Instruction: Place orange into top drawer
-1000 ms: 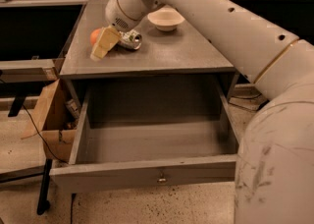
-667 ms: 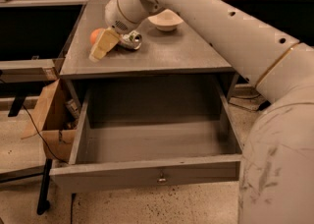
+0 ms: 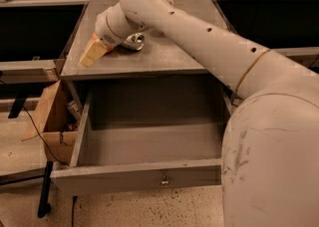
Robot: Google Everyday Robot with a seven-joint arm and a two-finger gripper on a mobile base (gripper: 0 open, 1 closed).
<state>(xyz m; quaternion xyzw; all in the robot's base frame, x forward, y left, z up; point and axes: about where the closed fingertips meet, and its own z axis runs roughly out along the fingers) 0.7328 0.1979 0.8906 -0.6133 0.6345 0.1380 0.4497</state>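
The top drawer [image 3: 124, 177] is pulled wide open below the grey cabinet top [image 3: 169, 57]; it is a shallow grey box with a small metal knob on its front panel, and nothing lies inside. My gripper [image 3: 92, 53] is low over the left front part of the cabinet top, its tan tip pointing at the left edge. Only thin slivers of the orange [image 3: 95, 37] show, on both sides of the gripper; the rest is hidden behind it. A crushed silver can [image 3: 133, 41] lies just right of the gripper.
My arm [image 3: 209, 37] crosses the cabinet top from the right and covers its back part. An open cardboard box [image 3: 50, 114] stands on the floor left of the drawer. Dark shelving flanks the cabinet on both sides.
My gripper has shifted down and left towards the top's left front edge and now covers most of the orange. My arm now hides the bowl at the back.
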